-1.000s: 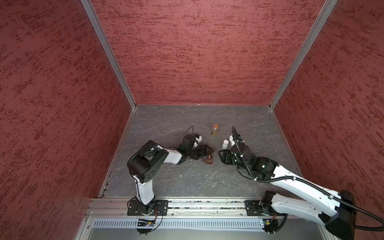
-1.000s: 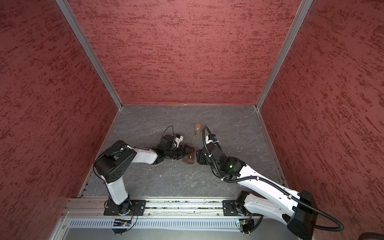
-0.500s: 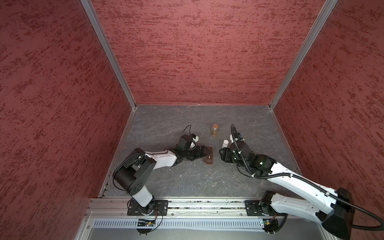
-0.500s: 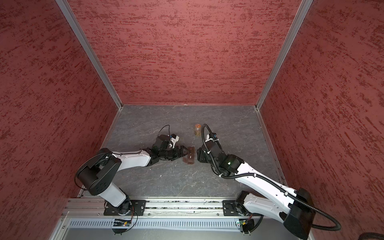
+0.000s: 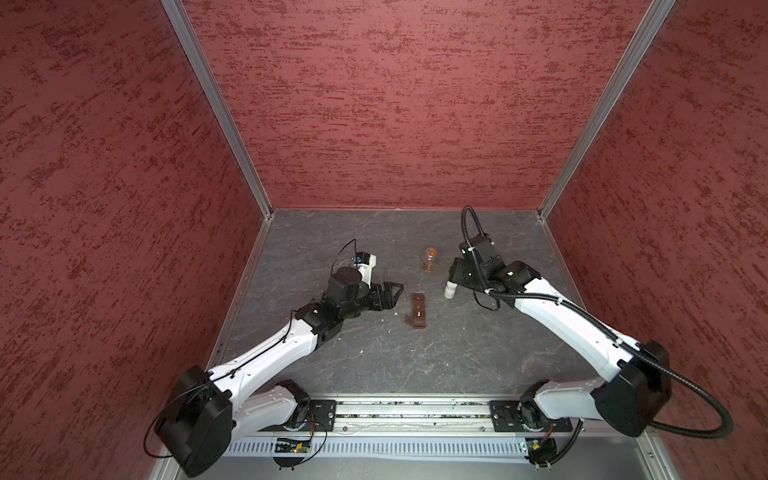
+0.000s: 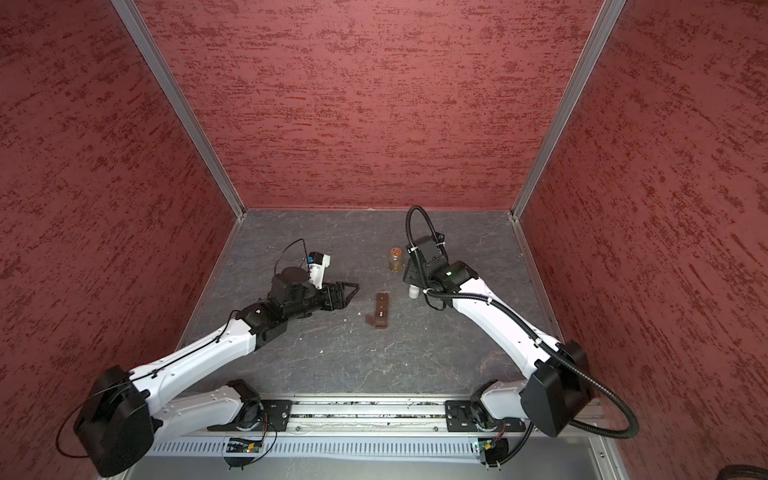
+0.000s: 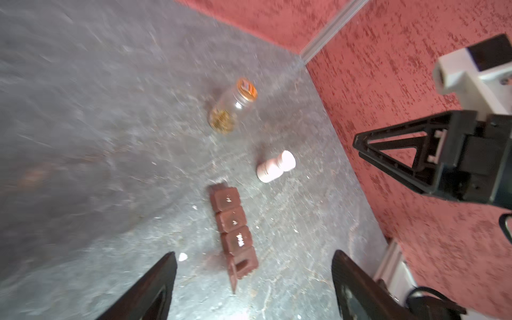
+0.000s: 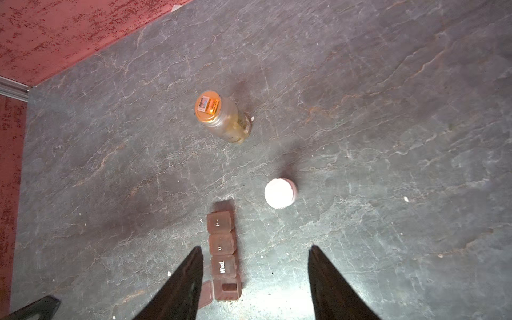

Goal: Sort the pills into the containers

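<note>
1. The containers [image 5: 418,311] are one thin dark-brown box made of little square cups in a row. The box lies flat near the middle of the gray tabletop [image 5: 374,365]. In both top views its long side runs from 12 o'clock to 6 o'clock.
2. Four cups show. Three lids are shut and have small white marks on them. One mark reads "Wed".
3. The cup at the 6 o'clock end is open, and its lid sticks out toward 9 o'clock. I cannot tell what is inside that cup.
4. An amber bottle [image 5: 430,259] stands up at 12 o'clock from the box, apart from it. Its orange cap is on, and yellow-brown bits sit at its bottom.
5. A small white bottle [image 5: 450,289] stands up at 2 o'clock from the box, near it. Its white cap is on, so the inside is hidden.
6. The left claw [image 5: 397,296] is at 10 o'clock from the box, near but not touching. Its fingers are spread wide and hold nothing.
7. The right claw [image 8: 255,248] is between 1 and 2 o'clock from the box, close by the white bottle. Its fingers are apart, with nothing between them.
8. A tiny white bit [image 7: 182,256] lies on the tabletop just beside the box, near its open end.
</note>
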Tool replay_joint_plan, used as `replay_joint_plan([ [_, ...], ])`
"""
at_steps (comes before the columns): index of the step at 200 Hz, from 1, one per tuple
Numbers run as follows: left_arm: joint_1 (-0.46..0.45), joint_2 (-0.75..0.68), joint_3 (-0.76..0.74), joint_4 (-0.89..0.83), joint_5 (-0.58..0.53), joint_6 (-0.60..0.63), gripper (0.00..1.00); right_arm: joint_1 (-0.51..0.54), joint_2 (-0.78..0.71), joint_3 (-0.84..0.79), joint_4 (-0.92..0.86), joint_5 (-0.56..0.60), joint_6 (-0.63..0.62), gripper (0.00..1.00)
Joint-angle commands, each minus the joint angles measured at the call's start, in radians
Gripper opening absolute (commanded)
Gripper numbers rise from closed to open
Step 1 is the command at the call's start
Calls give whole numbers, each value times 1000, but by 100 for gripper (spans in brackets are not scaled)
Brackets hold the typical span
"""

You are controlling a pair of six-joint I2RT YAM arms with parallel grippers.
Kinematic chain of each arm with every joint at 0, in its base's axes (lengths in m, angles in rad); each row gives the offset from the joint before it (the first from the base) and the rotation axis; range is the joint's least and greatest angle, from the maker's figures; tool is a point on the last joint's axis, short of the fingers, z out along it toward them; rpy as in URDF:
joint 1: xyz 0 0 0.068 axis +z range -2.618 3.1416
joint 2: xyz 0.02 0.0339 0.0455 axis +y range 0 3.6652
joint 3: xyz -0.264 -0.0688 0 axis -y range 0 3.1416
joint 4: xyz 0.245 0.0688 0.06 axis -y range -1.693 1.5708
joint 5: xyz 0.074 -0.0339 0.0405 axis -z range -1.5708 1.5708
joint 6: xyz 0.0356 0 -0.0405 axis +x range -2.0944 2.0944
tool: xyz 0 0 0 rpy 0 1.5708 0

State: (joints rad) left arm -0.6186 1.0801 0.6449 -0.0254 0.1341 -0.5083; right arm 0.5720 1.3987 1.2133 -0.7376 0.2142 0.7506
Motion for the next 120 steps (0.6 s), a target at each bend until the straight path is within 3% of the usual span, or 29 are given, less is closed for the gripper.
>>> replay_joint_plan([
  [1, -6, -49, -51, -9, -144, 89, 87, -10, 65, 68, -110, 22, 20, 62],
  [47, -36, -118, -226, 228, -256, 185, 85, -34, 219, 170, -199, 16, 67, 60],
  [120, -49, -53, -293, 391, -238, 254, 84, -82, 335, 209, -201, -62, 86, 56],
])
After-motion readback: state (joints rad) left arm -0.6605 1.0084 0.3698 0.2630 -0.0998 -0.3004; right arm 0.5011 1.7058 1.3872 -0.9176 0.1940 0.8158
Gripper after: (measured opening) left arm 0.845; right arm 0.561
